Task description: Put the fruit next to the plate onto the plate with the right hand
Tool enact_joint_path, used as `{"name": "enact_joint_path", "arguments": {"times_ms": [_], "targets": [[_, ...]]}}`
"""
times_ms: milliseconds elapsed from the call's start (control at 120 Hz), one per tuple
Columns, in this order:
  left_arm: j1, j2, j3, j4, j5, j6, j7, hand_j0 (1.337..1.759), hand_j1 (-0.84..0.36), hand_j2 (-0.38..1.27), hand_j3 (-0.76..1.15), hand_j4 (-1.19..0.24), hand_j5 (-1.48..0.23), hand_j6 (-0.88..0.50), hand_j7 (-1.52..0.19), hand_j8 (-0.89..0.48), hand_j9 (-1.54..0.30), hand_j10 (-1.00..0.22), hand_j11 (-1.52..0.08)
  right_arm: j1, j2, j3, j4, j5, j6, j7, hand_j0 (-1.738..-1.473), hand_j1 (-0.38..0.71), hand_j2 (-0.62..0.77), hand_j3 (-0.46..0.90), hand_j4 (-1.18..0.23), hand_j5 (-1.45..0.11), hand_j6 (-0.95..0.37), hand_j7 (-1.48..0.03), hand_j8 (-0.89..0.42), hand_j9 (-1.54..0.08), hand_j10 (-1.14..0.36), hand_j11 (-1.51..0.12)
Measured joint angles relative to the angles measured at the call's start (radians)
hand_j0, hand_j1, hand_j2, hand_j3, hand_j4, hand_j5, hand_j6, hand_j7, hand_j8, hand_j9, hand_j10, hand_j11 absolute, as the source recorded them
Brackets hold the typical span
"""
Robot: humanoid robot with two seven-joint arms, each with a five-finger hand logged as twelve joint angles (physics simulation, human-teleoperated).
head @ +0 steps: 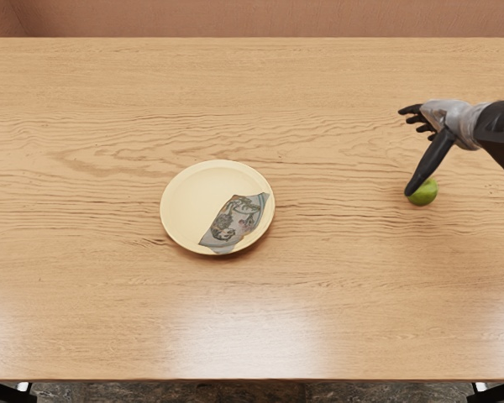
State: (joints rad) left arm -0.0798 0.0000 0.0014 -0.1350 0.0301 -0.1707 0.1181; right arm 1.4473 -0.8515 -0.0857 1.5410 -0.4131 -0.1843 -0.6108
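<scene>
Lime by right robot hand, plate holding patterned scrap

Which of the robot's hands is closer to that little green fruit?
Right. The right hand is just above the green fruit, fingers spread, one finger reaching down to its edge. The left hand is not in the picture.

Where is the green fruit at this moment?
In the head view the green fruit lies on the table at the right side, far right of the plate, just under the open right robot hand, which does not hold it.
</scene>
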Motion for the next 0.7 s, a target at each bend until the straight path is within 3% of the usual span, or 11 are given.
{"name": "enact_joint_path", "arguments": {"times_ms": [200,417,700], "targets": [[0.000,0.000,0.000,0.000,0.000,0.000,0.000,1.658,0.07,0.05,0.00,-0.23,-0.30,-0.23,-0.30,-0.23,-0.30,-0.23,-0.30,0.000,0.020,-0.067,0.043,0.000,-0.129,0.000,-1.658,-0.30,-0.01,0.00,-0.04,-0.05,-0.04,-0.05,-0.04,-0.05,-0.04,-0.05],[0.000,0.000,0.000,0.000,0.000,0.000,0.000,1.658,0.07,0.05,0.00,-0.23,-0.30,-0.23,-0.30,-0.23,-0.30,-0.23,-0.30,0.071,0.023,-0.242,0.020,0.033,-0.208,0.000,-1.658,-0.30,-0.01,0.00,-0.04,-0.05,-0.04,-0.05,-0.04,-0.05,-0.04,-0.05],[0.000,0.000,0.000,0.000,0.000,0.000,0.000,1.658,0.07,0.05,0.00,-0.23,-0.30,-0.23,-0.30,-0.23,-0.30,-0.23,-0.30,0.104,0.136,-0.314,-0.004,0.111,-0.359,0.000,-1.658,-0.30,-0.01,0.00,-0.04,-0.05,-0.04,-0.05,-0.04,-0.05,-0.04,-0.05]]}}
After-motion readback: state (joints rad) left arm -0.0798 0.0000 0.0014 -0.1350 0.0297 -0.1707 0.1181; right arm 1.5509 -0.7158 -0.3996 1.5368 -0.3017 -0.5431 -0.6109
